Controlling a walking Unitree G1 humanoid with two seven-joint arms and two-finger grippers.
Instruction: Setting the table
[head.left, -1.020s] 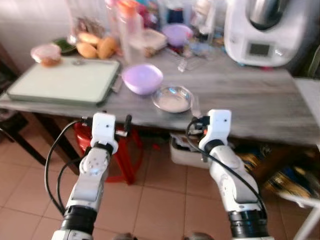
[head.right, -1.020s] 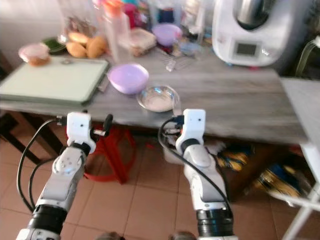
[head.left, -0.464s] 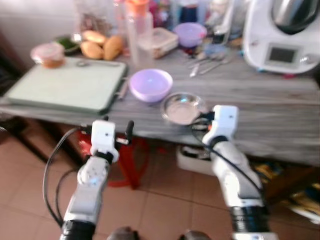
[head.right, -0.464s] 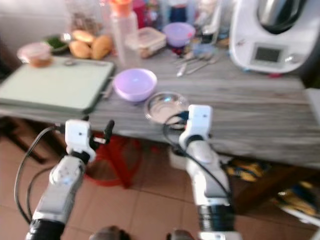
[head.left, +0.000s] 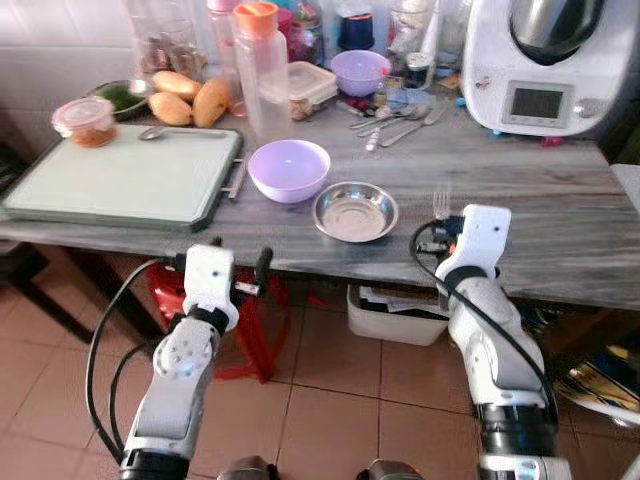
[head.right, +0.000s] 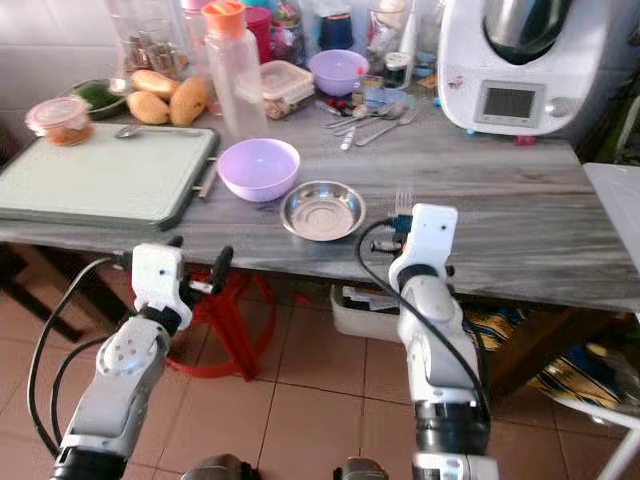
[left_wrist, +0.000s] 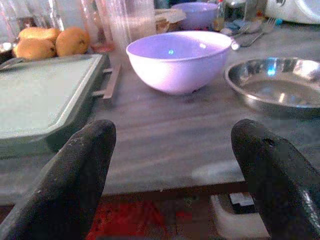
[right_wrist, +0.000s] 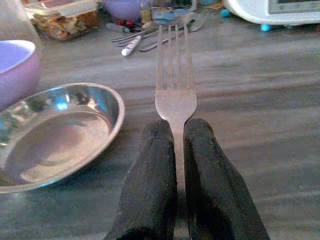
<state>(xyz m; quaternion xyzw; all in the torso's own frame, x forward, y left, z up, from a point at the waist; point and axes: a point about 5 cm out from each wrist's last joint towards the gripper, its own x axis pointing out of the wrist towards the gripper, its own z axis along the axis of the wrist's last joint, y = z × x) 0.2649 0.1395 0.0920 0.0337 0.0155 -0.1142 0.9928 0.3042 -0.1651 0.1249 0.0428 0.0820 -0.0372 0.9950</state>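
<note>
1. Right now the right gripper (right_wrist: 175, 137), raised at the table's (head.left: 560, 200) near edge, pinches a fork (right_wrist: 175, 80), tines pointing away, just right of the empty steel dish (head.left: 355, 211).
2. Left gripper (left_wrist: 175, 160) hangs wide apart at the near edge, facing the empty purple bowl (head.left: 289, 169).
3. Since a second ago, the fork has shifted right of the dish.

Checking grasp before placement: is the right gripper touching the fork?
Touching. In the right wrist view the right gripper has both black fingers pressed against the fork handle, tines pointing out over the table.
</note>
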